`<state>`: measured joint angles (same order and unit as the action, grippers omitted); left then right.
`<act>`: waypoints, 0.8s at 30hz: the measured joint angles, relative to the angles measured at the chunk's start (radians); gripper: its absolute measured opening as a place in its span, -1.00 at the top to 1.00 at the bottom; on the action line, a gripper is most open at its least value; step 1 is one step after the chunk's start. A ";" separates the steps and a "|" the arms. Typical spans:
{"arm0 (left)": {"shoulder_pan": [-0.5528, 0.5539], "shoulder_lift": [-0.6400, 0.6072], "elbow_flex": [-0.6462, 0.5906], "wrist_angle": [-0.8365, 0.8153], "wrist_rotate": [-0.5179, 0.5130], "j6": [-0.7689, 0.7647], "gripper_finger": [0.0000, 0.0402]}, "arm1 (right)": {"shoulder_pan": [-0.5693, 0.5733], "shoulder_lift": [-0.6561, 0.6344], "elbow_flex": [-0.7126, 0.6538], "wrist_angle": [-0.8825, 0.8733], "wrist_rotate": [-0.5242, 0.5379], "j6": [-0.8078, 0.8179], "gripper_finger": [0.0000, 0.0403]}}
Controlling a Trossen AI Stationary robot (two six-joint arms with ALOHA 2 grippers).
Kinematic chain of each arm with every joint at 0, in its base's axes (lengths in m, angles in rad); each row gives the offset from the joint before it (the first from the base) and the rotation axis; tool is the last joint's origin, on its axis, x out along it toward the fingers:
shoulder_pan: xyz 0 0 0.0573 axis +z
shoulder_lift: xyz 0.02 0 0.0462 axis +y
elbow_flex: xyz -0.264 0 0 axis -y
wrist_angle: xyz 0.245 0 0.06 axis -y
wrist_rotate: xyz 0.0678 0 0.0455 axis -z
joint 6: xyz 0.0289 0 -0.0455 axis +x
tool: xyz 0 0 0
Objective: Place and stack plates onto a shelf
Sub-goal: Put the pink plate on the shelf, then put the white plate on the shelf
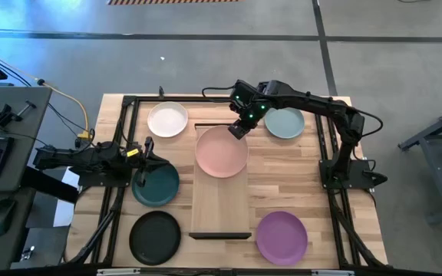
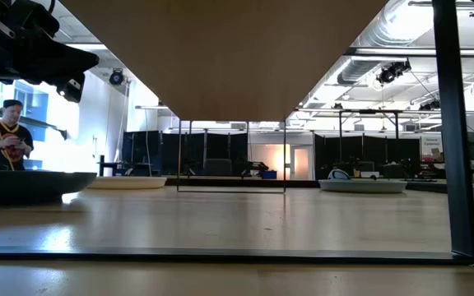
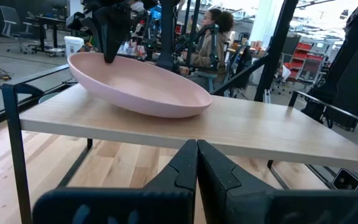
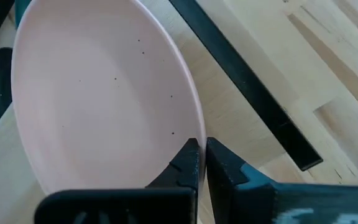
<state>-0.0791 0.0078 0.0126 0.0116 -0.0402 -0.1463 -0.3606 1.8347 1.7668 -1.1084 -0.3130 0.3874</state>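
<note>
Left gripper (image 1: pixel 140 178) is waiting over the dark teal plate (image 1: pixel 156 185) near the table's left edge, fingers pressed together | right gripper (image 1: pixel 239 127) is pinching the pink plate (image 1: pixel 221 151) rim, tilted at the shelf (image 1: pixel 219 205) far end | risk: plate is about as wide as the shelf, may slide on release.

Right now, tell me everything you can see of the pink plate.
The pink plate is round, matte and shallow with a raised rim, finely speckled inside. It sits tilted on the far end of the shelf: one edge rests on the board, the far edge is lifted. The right gripper is shut on that lifted rim. Nothing lies in it, and no other plate touches it.
</note>
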 joint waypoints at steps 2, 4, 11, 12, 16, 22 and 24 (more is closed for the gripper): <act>0.000 0.000 0.000 0.000 0.000 0.000 1.00 | 0.001 0.000 0.000 0.002 0.007 0.000 1.00; 0.000 0.000 0.000 0.000 0.000 0.000 1.00 | 0.001 0.000 0.000 0.008 0.025 0.001 0.99; 0.000 0.000 0.000 0.000 0.000 0.000 1.00 | 0.001 0.000 0.000 0.037 0.080 -0.040 0.64; 0.000 0.000 0.000 0.000 0.000 0.000 1.00 | 0.001 0.000 0.000 0.037 0.087 -0.052 0.57; 0.000 0.000 0.000 0.000 0.000 0.000 1.00 | 0.001 -0.015 0.000 0.046 0.118 -0.108 0.29; 0.000 0.000 0.000 0.000 0.000 0.000 1.00 | -0.005 -0.084 0.000 0.021 0.117 -0.181 0.06; 0.000 0.000 0.000 0.000 0.000 0.000 1.00 | 0.014 -0.119 -0.014 0.009 0.119 -0.191 0.05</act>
<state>-0.0792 0.0078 0.0127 0.0117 -0.0402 -0.1463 -0.3463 1.7157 1.7529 -1.0992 -0.1940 0.1962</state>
